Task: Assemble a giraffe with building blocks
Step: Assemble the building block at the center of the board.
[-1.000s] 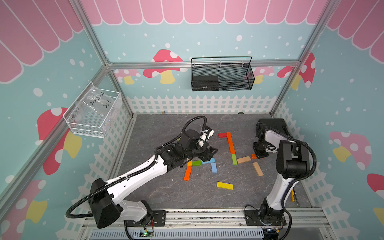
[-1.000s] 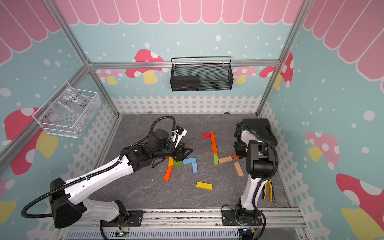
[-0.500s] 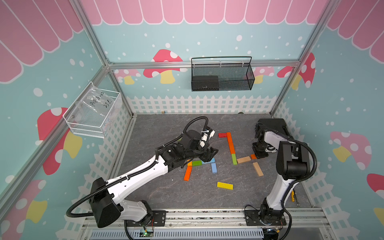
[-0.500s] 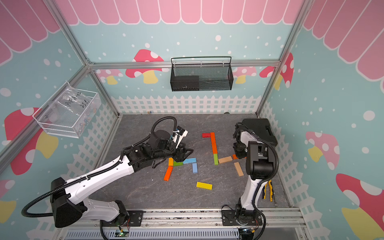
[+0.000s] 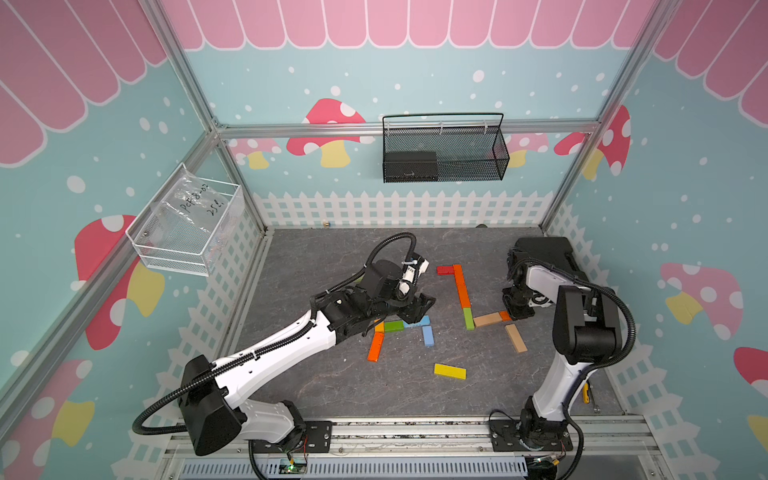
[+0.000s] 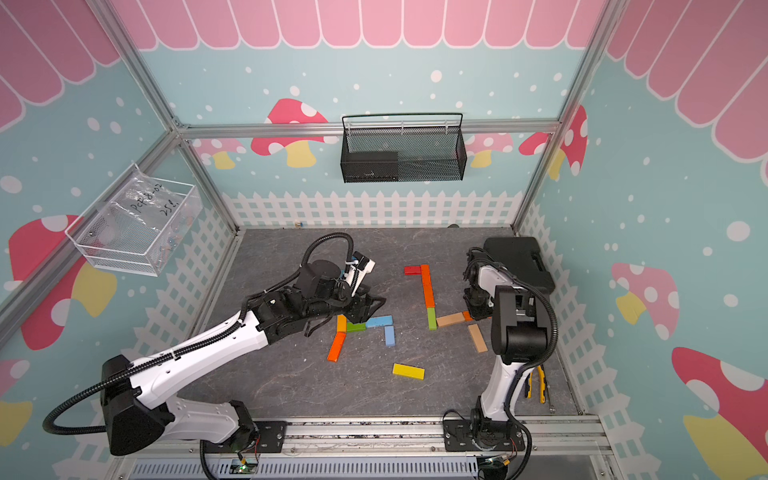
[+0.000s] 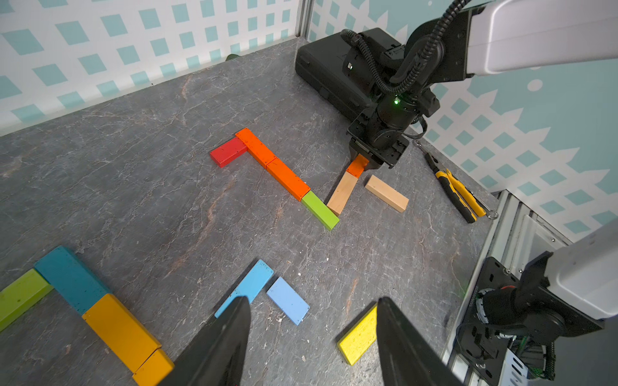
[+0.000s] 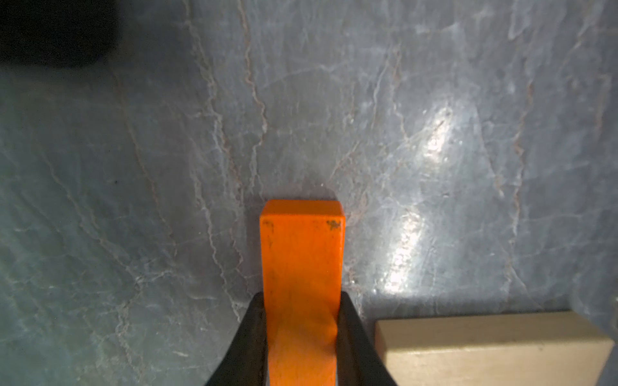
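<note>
The left gripper (image 7: 313,299) is held empty, its smooth black fingers (image 7: 227,341) well apart, over two pale blue bars (image 7: 287,300) laid flat on the grey veined floor (image 7: 167,200). Further right, a red bar (image 7: 229,152), two orange ones and a green one are joined into a hooked line. A chipped orange bar (image 8: 302,254) is pinched by the right gripper (image 8: 302,297), abutting a plain tan bar (image 7: 342,192).
</note>
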